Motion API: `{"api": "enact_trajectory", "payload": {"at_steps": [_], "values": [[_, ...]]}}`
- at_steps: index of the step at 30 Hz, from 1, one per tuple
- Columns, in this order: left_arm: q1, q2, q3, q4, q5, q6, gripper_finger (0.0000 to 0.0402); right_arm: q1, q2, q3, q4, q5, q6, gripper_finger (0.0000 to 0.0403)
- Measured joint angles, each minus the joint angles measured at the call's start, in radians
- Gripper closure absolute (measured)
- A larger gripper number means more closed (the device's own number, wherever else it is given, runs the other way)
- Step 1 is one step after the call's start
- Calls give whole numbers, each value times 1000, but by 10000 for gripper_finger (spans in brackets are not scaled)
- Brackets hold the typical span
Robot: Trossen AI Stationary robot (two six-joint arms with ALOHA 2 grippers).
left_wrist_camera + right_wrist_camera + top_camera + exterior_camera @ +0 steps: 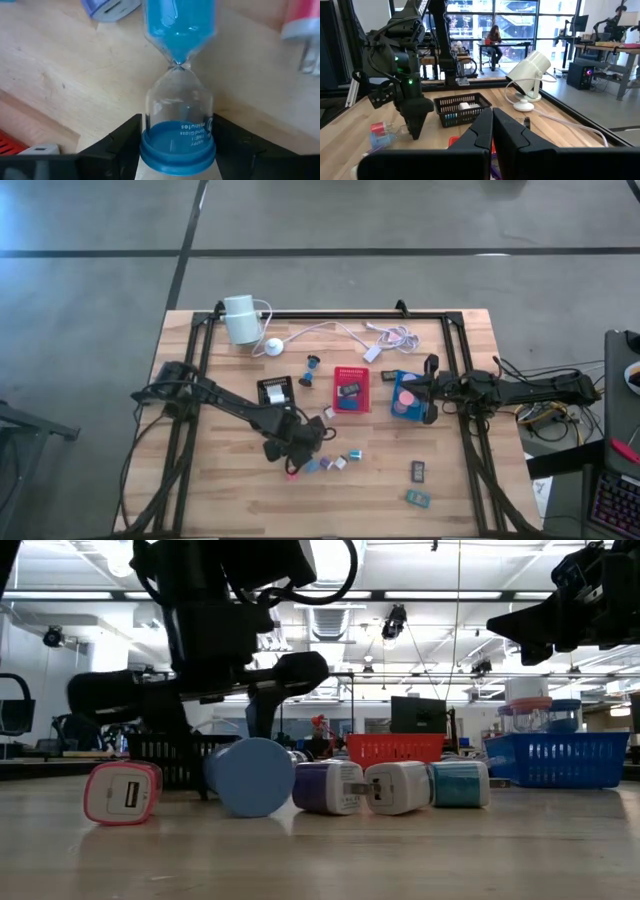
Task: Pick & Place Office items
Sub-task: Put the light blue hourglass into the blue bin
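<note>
The left claw [298, 448] is down at the counter [230, 500] and clasps a blue sand timer [177, 115] that lies on its side, 1 finger pressed to each side of the timer's end cap. I judge the grip as just made, with the lift yet to come. A pink plug block [122, 792] lies just beside this claw on 1 side. On the other side sit 3 more blocks in a row: purple [328, 787], white [397, 786] and teal [460, 783]. Beyond the claw are the black tray [275, 392], the red tray [351, 388] and the blue tray [405, 395], each with something in it already. A second sand timer [311, 370] stands between the black and red trays. 2 small dark pieces [418, 471] lie well apart from the claw. The right claw [428, 392] hangs clenched and empty beside the blue tray. So only a few pieces look sorted, and most are left on the counter.
</note>
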Motion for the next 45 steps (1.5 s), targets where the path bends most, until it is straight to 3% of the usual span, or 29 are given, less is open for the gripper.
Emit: {"api": "enact_trajectory", "payload": {"at_steps": [12, 26, 36, 45], "values": [[-13, -85, -2, -32, 16, -115, 198, 0, 0, 0, 0, 0, 3, 394], [-11, -485, -57, 44, 29, -472, 198, 0, 1, -1, 22, 0, 15, 394], [4, -844, -367, 319, 10, -632, 198, 0, 1, -1, 24, 0, 14, 394], [26, -1131, -709, 562, -145, -785, 198, 0, 1, -1, 24, -1, 14, 394]]}}
